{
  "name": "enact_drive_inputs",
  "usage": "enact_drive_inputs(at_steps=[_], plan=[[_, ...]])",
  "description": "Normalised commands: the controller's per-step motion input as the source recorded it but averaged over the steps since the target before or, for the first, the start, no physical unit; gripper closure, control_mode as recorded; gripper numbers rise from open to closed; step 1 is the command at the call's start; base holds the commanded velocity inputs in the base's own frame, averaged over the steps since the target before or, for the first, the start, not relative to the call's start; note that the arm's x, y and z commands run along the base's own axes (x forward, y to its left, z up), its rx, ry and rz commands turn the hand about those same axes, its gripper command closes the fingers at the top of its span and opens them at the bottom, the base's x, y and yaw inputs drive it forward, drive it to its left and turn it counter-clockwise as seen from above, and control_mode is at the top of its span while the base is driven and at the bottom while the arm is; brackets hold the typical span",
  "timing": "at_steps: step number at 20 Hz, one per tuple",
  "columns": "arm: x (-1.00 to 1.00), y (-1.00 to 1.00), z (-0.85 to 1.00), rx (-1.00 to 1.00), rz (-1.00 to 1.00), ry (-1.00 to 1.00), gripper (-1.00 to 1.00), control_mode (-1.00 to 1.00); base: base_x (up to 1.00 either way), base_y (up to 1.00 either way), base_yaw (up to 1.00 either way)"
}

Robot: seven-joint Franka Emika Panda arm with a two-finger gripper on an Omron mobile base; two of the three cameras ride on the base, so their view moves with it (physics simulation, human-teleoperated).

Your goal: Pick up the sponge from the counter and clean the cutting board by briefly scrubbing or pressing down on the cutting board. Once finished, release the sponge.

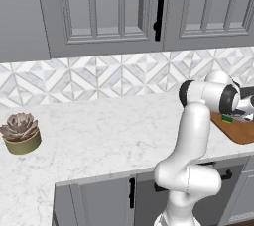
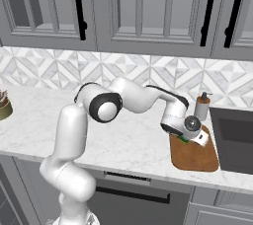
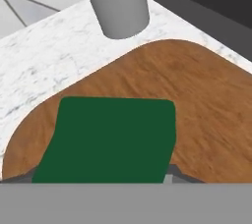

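Gripper (image 2: 190,139) clamps sponge (image 3: 110,137) on cutting board (image 3: 197,95), near its rounded corner by bottle (image 3: 115,2)

The sponge (image 3: 110,139) hides the fingertips — its lower edge is cut off; the arm covers part of the cutting board (image 1: 240,130).

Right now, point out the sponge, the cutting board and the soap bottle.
sponge (image 3: 110,139), hand view, middle of its dark green top.
cutting board (image 2: 195,159), right base view, bare wood near its front edge.
soap bottle (image 2: 201,108), right base view, middle of its body, behind the board.
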Motion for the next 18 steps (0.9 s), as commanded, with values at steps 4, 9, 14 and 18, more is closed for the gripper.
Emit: enact_drive_inputs(at_steps=[4,9,14,18], plan=[[-0.31,-0.01,-0.08,0.00,0.00,0.08,1.00,-1.00,0.00,0.00,0.00],[-0.67,-0.12,-0.01,0.00,0.00,0.12,1.00,-1.00,0.00,0.00,0.00],[-0.27,-0.03,-0.17,0.00,0.00,0.02,1.00,-1.00,0.00,0.00,0.00],[0.21,0.00,-0.51,-0.02,0.00,-0.02,1.00,-1.00,0.00,0.00,0.00]])
